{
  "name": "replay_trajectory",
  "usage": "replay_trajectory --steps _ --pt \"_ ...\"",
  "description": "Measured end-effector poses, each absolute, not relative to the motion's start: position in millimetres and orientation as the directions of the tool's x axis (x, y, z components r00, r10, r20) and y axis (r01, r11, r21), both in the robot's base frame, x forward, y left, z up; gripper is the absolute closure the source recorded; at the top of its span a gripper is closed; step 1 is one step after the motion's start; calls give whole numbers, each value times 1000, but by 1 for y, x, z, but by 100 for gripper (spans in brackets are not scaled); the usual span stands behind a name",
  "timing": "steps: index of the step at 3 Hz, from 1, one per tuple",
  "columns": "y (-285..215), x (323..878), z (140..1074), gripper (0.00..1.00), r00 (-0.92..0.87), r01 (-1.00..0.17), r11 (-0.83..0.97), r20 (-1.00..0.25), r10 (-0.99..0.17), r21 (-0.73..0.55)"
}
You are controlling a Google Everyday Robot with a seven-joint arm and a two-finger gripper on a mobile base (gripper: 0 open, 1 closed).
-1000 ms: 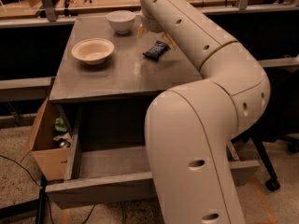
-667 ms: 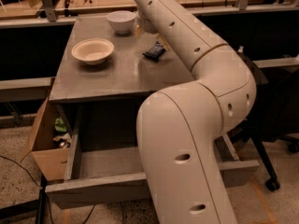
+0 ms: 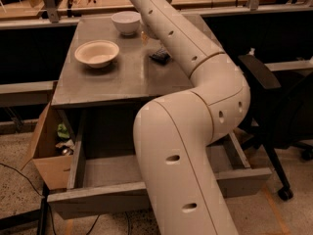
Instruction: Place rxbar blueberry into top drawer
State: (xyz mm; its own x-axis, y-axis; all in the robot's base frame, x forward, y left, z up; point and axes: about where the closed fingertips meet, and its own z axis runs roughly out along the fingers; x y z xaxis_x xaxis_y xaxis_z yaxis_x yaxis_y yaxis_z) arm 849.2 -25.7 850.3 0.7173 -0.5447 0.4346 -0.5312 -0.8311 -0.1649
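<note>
Well, hand mostly hidden behind the arm; rxbar blueberry [image 3: 160,56] on grey tabletop [image 3: 122,80], top drawer [image 3: 95,200] open.

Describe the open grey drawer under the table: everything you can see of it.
The wide, shallow grey wooden drawer stands pulled far out beneath the grey square table. Its flat front panel faces the camera, side walls run back under the tabletop, and the visible floor is bare. The robot's cream arm crosses in front, hiding its middle, so no knob shows. A brown cardboard box sits beside its left wall. The robot's hand is mostly hidden behind the arm.
</note>
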Motion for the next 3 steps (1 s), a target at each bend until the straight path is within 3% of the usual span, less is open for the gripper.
replay_trajectory --steps 1,3 --pt "-26 853 840 47 720 -537 -831 434 -541 -145" --pt "-27 854 841 93 722 -538 -832 434 -539 -137"
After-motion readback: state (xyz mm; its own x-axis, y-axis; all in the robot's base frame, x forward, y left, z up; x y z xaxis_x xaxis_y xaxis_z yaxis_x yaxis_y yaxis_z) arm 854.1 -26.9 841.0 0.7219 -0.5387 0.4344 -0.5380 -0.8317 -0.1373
